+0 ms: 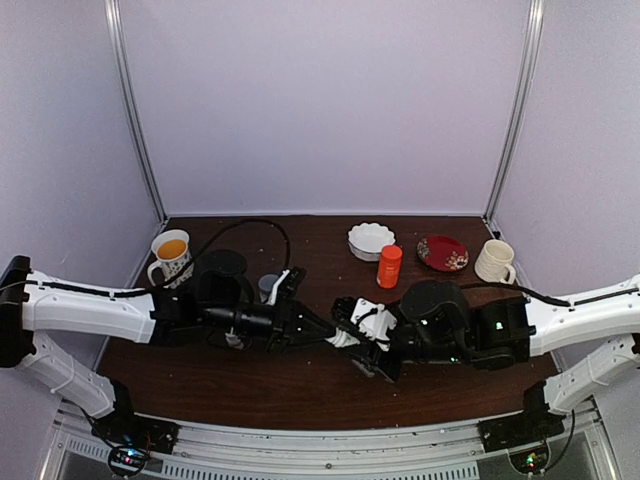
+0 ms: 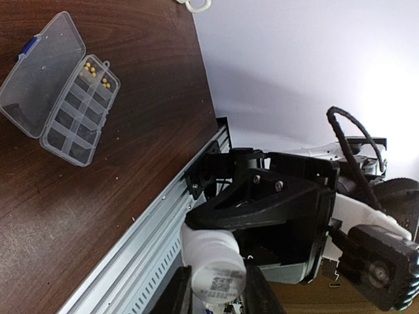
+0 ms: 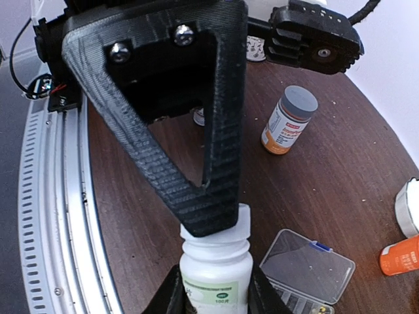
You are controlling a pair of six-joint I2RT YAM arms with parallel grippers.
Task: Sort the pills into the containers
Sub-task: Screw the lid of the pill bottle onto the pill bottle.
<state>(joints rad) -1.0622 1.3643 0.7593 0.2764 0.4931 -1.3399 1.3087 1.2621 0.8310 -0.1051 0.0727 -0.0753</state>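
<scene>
Top external | brown table (image 1: 300, 385), lilac walls (image 1: 320, 100) | left hand (image 2: 219, 297), right hand (image 3: 216, 297) pinch white bottle (image 3: 216, 261)

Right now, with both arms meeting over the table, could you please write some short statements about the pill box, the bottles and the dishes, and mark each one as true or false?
1. The lid of the pill box is open. True.
2. The pills lie all over the box. False: they lie only at one end, and the rest looks empty.
3. The grey-capped bottle lies on its side. False: it stands upright.
4. The right gripper is shut on a white bottle. True.
5. The orange bottle stands on the red plate. False: it stands on the table, between the white bowl and the plate.
</scene>
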